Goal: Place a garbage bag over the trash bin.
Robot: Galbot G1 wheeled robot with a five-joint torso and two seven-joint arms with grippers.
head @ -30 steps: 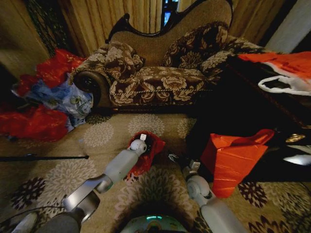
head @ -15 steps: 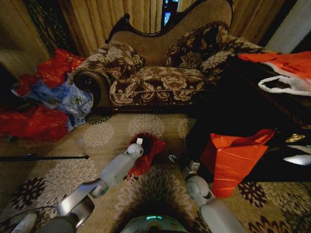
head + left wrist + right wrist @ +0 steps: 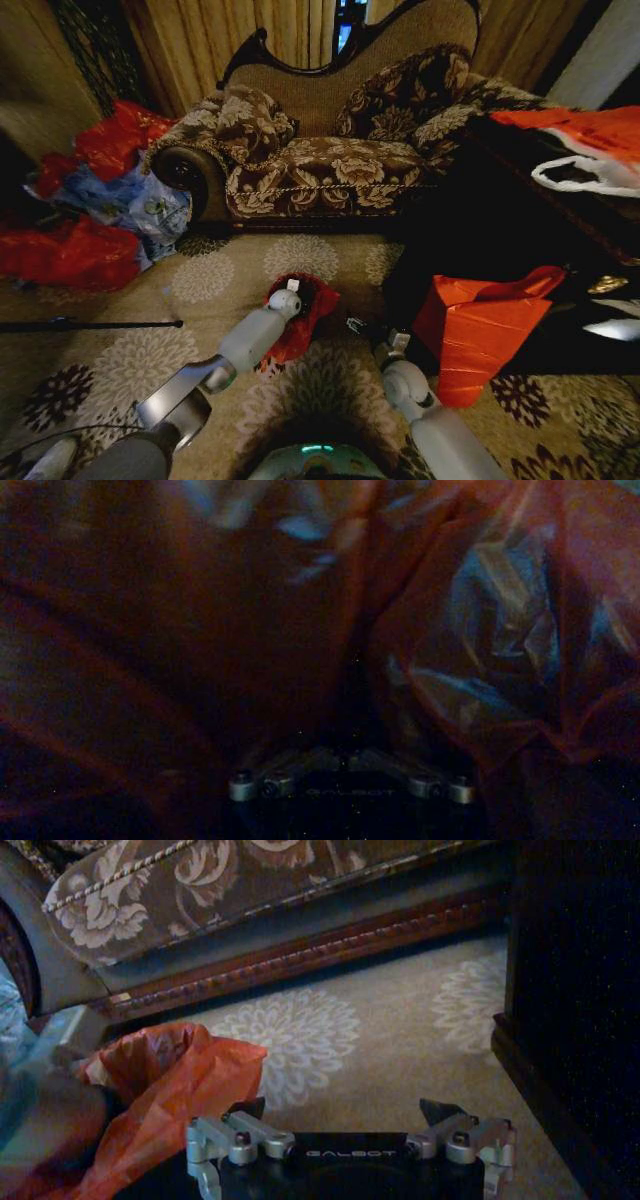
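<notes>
The left gripper point(image 3: 291, 290) is buried in the bag point(image 3: 305, 312) over the bin; its jaws are shut. The right gripper point(image 3: 342, 1108) is held open just beside it

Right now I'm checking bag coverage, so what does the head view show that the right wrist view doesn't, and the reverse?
The head view alone shows the left gripper reaching into the garbage bag's mouth, with the trash bin dark inside, plus the stiff orange bag and the heaped bags. The right wrist view alone shows the right gripper open above bare carpet. Both show the garbage bag and the sofa.
</notes>
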